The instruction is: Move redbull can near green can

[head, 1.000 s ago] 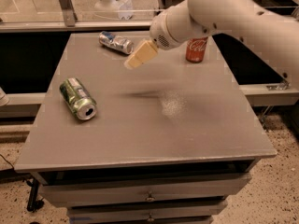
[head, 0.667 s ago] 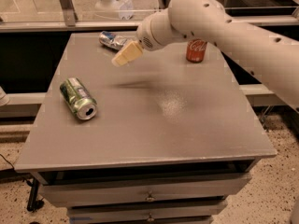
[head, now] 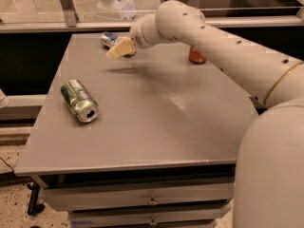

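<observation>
The grey table point(head: 156, 127) keeps the same layout as a second ago, with none of its three cans shifted, so the only change is in the robot. The white arm point(head: 223, 51) reaches in from the right across the far half of the top. Over the last second it has swung leftward and toward the far edge, carrying the tan gripper point(head: 118, 48) out of the open middle of that far half and over to the far left corner. The gripper now hangs just in front of the redbull can point(head: 107, 38), overlapping its near end in this view; it is open, but whether it touches the can I cannot tell. The green can point(head: 79, 100) lies on its side near the left edge, silver top turned toward the camera, well apart from both the gripper and the redbull can. The redbull can lies on its side at the far left corner, partly hidden behind the gripper. The red Coca-Cola can point(head: 196, 56) stands near the far edge to the right, mostly covered by the arm. I judge this to be the last part of the approach: the redbull can looks not yet grasped, none of the carry toward the green can is done, and the next move calls for settling onto a lying can that may roll
</observation>
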### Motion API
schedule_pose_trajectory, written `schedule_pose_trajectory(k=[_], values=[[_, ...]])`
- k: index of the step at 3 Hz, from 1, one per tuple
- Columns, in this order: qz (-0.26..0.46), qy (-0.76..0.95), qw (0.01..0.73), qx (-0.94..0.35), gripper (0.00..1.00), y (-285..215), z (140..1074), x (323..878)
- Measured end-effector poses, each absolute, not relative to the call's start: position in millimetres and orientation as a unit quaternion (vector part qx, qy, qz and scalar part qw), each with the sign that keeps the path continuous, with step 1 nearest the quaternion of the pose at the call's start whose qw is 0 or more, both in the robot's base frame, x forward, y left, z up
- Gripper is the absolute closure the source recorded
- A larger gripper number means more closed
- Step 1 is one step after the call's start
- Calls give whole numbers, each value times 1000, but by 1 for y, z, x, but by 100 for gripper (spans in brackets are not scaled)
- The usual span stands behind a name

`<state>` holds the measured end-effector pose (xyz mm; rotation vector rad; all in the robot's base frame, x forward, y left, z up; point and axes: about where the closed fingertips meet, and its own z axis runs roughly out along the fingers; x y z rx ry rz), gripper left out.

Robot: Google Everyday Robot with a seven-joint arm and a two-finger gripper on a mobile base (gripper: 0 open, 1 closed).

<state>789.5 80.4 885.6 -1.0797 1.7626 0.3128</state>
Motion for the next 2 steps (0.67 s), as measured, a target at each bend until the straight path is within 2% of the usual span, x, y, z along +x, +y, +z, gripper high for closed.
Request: schedule_pose_trajectory(k=[1,2], values=[[135,737,496,-439,0,91,865,809],[137,743,488,-437,16,97,848,818]])
